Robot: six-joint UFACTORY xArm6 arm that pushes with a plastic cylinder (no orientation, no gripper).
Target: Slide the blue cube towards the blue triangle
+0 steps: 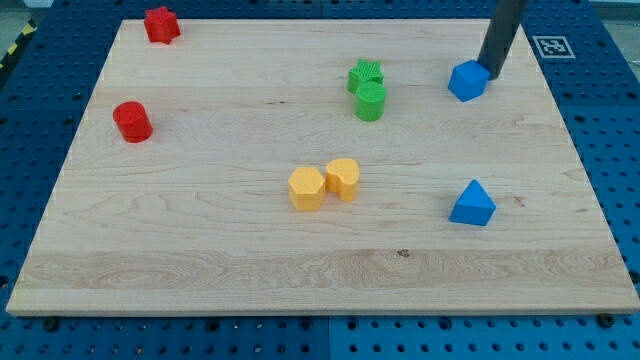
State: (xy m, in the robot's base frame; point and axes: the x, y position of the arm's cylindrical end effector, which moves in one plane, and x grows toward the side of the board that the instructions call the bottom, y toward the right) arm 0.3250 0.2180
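Your arm carried no gripper, only a dark rod (503,35), so nothing was opened, closed or held; my tip (489,72) sat down on the wooden board (200,230) right at the upper right edge of the blue cube (467,81), touching it or as good as touching, you couldn't tell a gap from this view. The rod came in from the view's top right, leaning slightly so its upper part ran off the top edge further right than its lower end. The blue cube lay near the board's top right, just to the lower left of my tip. The blue triangle (472,204) sat well apart from it, almost straight down toward the view's bottom, on the right side of the board, so the cube was between my tip and the triangle, roughly. To the cube's left you had two green blocks touching each other: a green star-like one (366,74) behind and a green cylinder (371,101) in front. Near the board's middle, a yellow hexagon block (306,188) and a yellow rounded block (343,178) stood just beside each other. Far on the view's left, a red cylinder (132,121) sat near the left edge, and a red star-like block (161,25) was up at the top left corner. A blue pegboard table (610,150) surrounded the board.
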